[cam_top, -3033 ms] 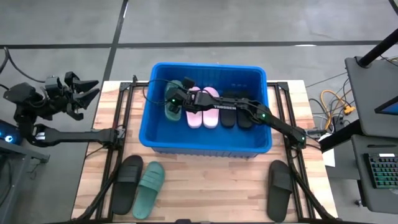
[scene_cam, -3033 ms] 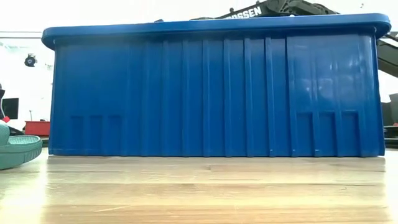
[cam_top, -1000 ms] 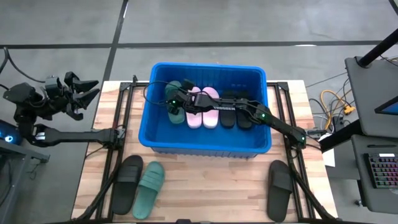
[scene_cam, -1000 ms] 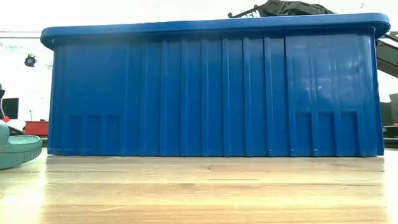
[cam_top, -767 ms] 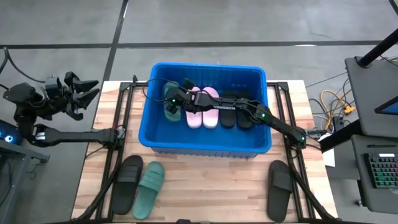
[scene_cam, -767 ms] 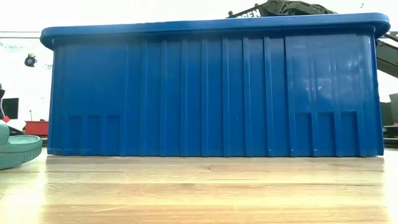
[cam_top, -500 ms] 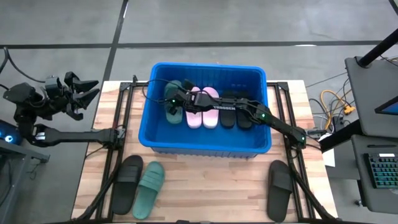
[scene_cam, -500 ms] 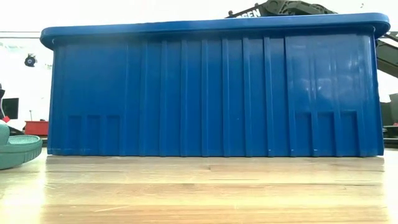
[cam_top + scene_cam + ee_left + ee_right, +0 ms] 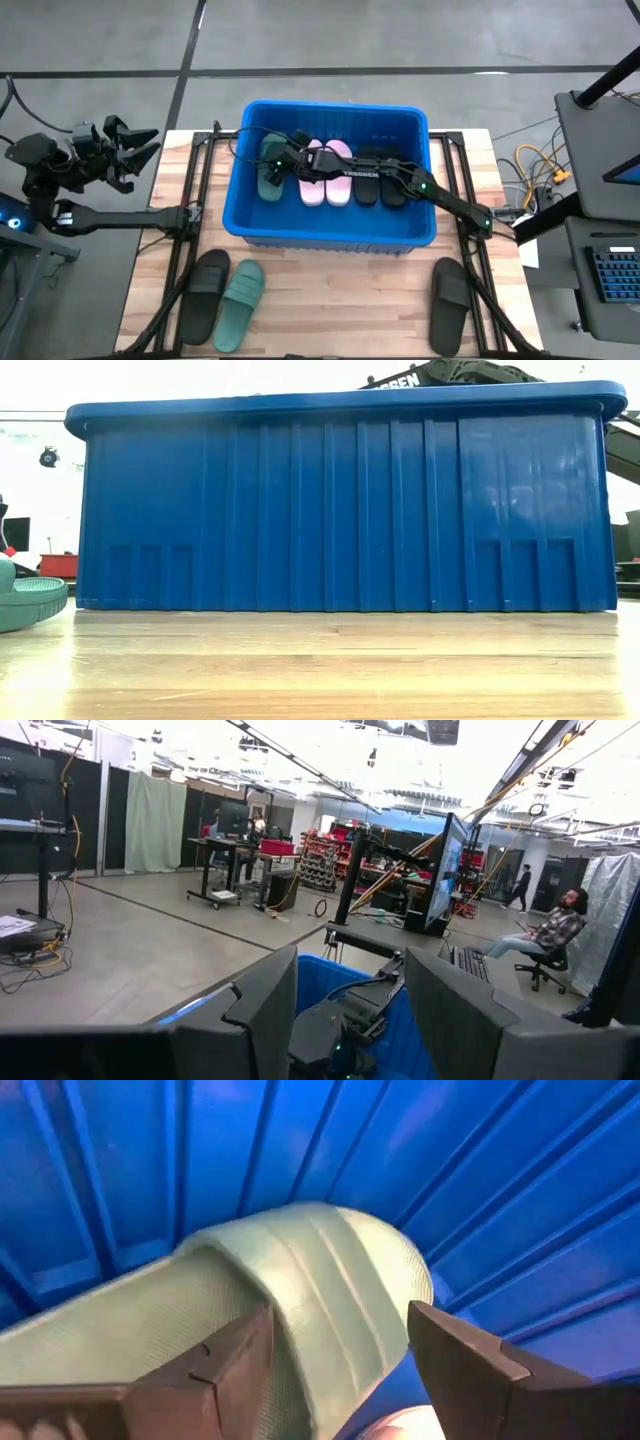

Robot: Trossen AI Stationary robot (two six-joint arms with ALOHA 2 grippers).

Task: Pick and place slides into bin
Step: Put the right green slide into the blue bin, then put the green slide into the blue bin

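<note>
Now, by parts:
Bin: the blue bin (image 9: 333, 231) stood at the upper middle of the high view, on the worktop (image 9: 330, 300); in the low view its ribbed wall (image 9: 340, 510) filled most of the frame.
Right hand: the right hand (image 9: 283, 160) was inside the bin, at its left part, its fingers (image 9: 225, 1355) about half open on either side of a green slide, not pressing on it.
Green slide in bin: it (image 9: 270, 168) lay against the bin's left inner side, just left of the right hand; in the right wrist view its strap (image 9: 300, 1300) sat between the fingers, against the blue ribbed wall.
Pink slides: two (image 9: 327, 170) lay side by side in the middle of the bin.
Black slides in bin: two (image 9: 378, 175) lay right of the pink pair, partly under the right arm.
Slides on worktop: a black slide (image 9: 203, 296) and a green slide (image 9: 240, 303) lay side by side at the lower left; another black slide (image 9: 450, 303) lay at the lower right.
Left hand: the left hand (image 9: 128, 150) waited off the worktop's upper left edge, fingers (image 9: 265, 1010) apart, holding nothing.
</note>
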